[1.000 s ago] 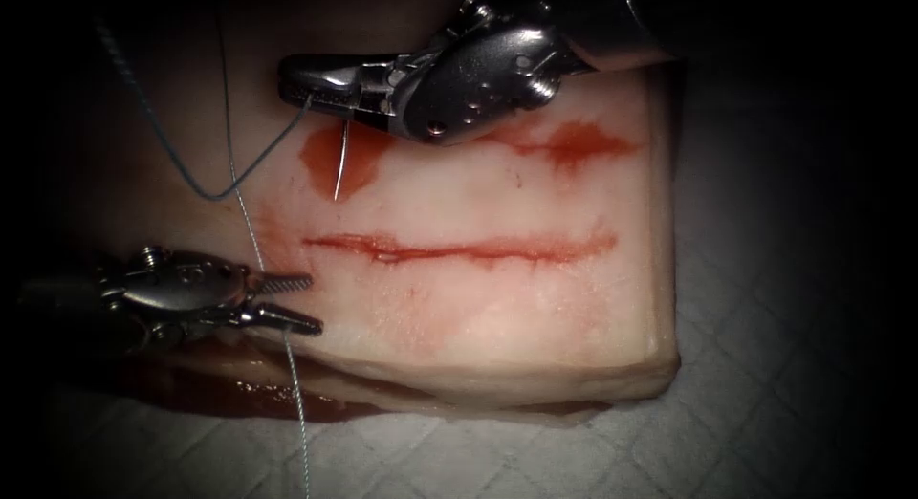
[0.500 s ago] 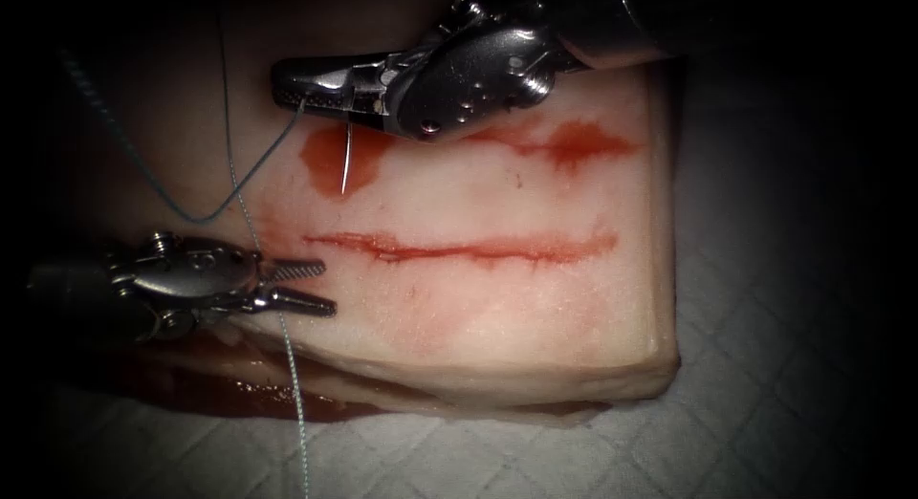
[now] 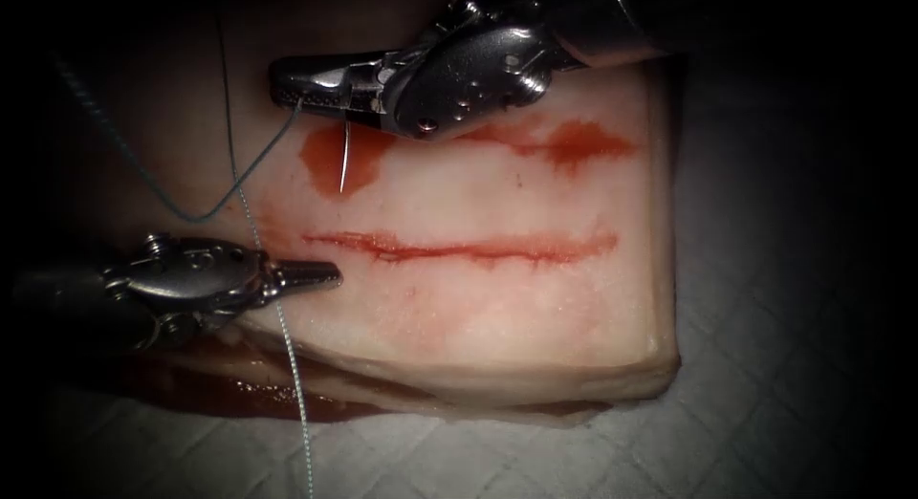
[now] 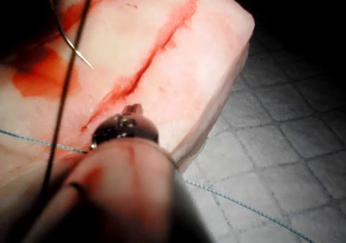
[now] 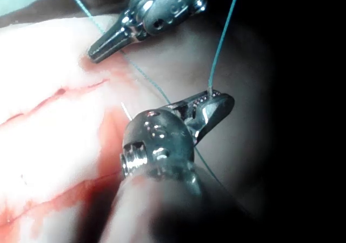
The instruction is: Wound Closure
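Not far into this one from where I'm sitting. Nearest me, my left tool point(image 3: 320, 272) sits at the left end of the cut point(image 3: 459, 248), jaws closed, and I'd say it's holding nothing; the thread point(image 3: 277, 317) just runs past it. The cut looks wide open, no stitches that I can see. Further back, my right tool point(image 3: 311, 91) is clamped on the needle point(image 3: 343, 164) near its thread end, tip hanging free over the red fluid point(image 3: 335, 160) on the tissue point(image 3: 535, 308), so all the closing looks left to do

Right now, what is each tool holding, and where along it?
The right tool holds the needle near its thread end; the tip hangs free above the tissue. The left tool holds nothing.
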